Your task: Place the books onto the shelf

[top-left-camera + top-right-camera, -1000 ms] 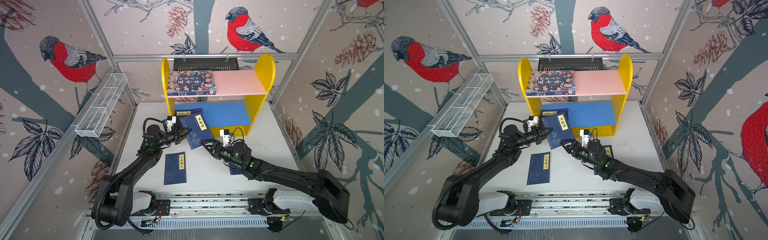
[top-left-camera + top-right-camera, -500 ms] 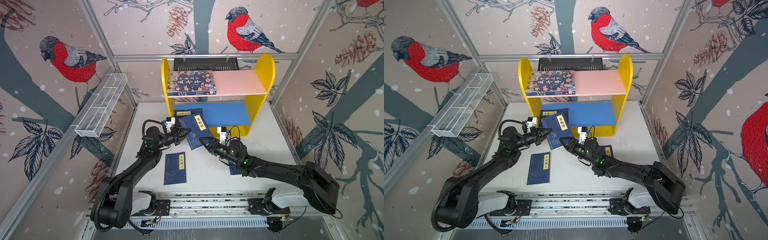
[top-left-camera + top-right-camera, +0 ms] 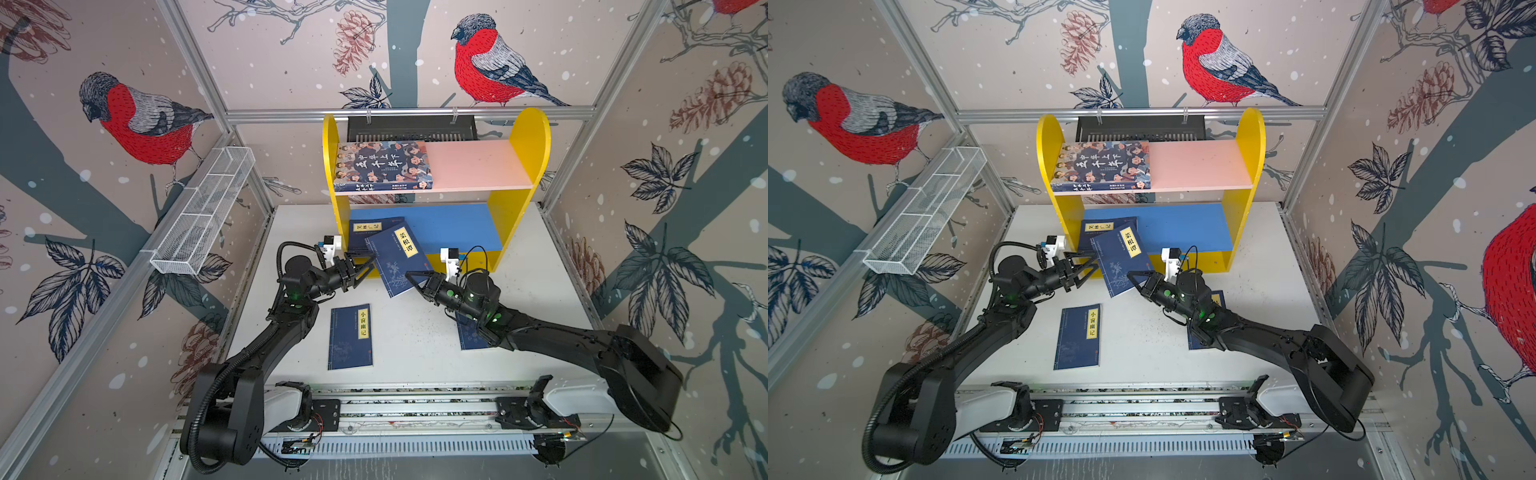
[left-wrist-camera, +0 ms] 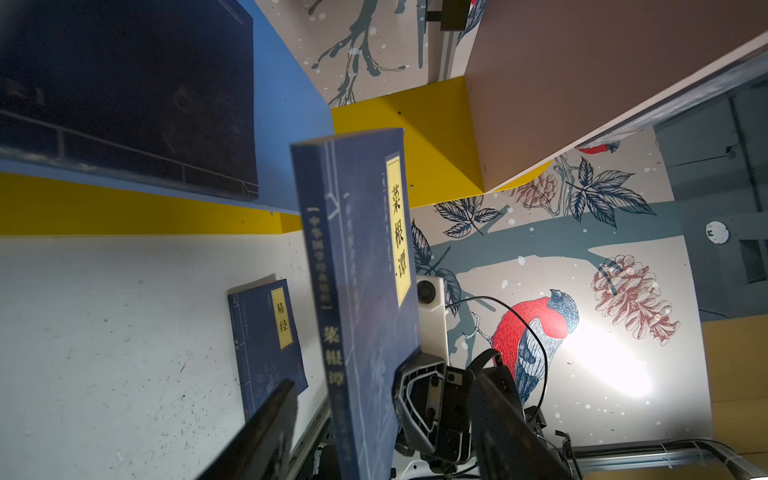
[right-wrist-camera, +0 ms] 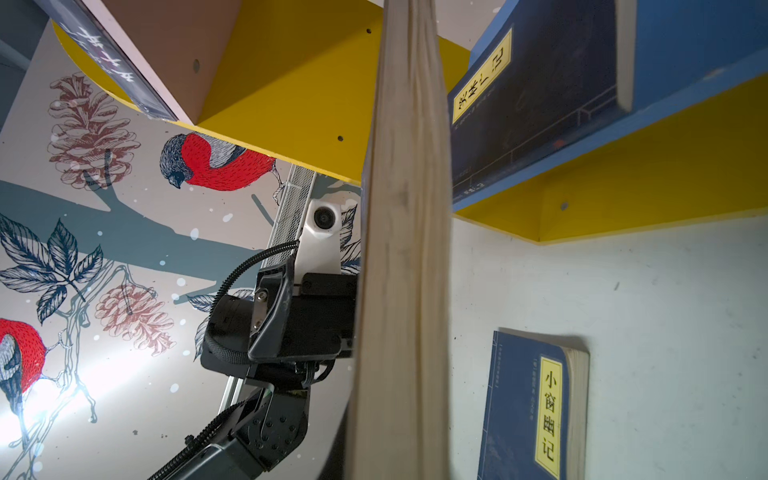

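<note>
A thin navy book [image 3: 397,259] with a yellow label hangs tilted in front of the yellow shelf [image 3: 515,208]. My right gripper [image 3: 415,277] is shut on its near corner; its page edge [image 5: 403,249] fills the right wrist view. My left gripper [image 3: 362,272] is open, and its fingers [image 4: 266,428] straddle the book's spine edge [image 4: 332,332] without pressing it. Another navy book [image 3: 368,230] lies on the blue lower board. The thick cartoon-cover book [image 3: 380,166] lies on the pink upper board. One navy book [image 3: 351,336] lies on the table, and another [image 3: 469,338] is partly hidden under my right arm.
A white wire basket [image 3: 203,216] hangs on the left wall. A black slotted tray [image 3: 411,128] hangs behind the shelf. The arms' rail [image 3: 415,409] runs along the table's front edge. The right half of both shelf boards is bare.
My right gripper moved in and shut on the raised book's near corner. My left gripper, which was shut on that book, has opened.
</note>
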